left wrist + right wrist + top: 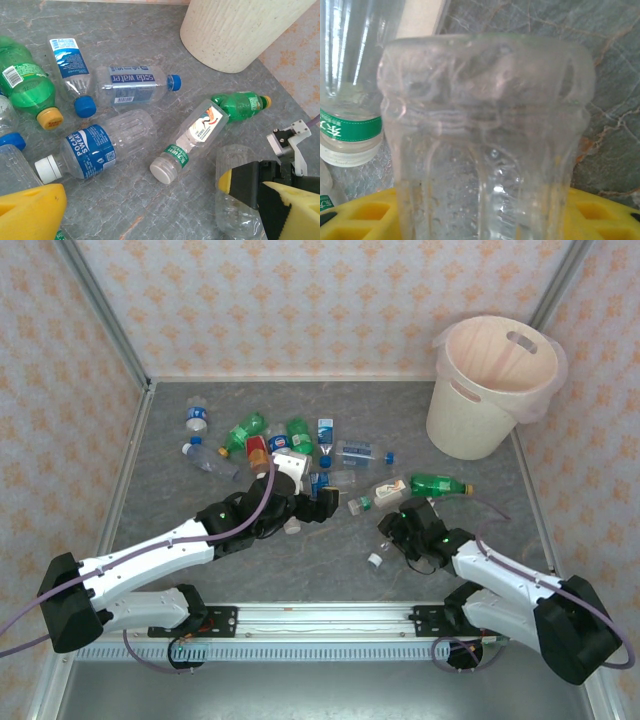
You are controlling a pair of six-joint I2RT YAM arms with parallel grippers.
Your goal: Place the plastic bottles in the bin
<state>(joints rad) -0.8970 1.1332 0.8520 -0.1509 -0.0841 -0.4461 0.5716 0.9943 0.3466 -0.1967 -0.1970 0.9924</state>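
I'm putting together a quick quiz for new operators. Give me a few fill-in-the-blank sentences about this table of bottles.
The clear plastic bottle labelled "soda water" has a ___ cap.
The clear plastic bottle with the blue Pocari Sweat label has a ___ cap.
The large round pale cream plastic bin stands at the far ___ corner of the grey marbled table.
The left tool has its jaws ___.
Missing words: blue; white; right; open.

plastic bottles (132,85) scattered | bin (235,30) upper right | left pincer (142,192) spread wide
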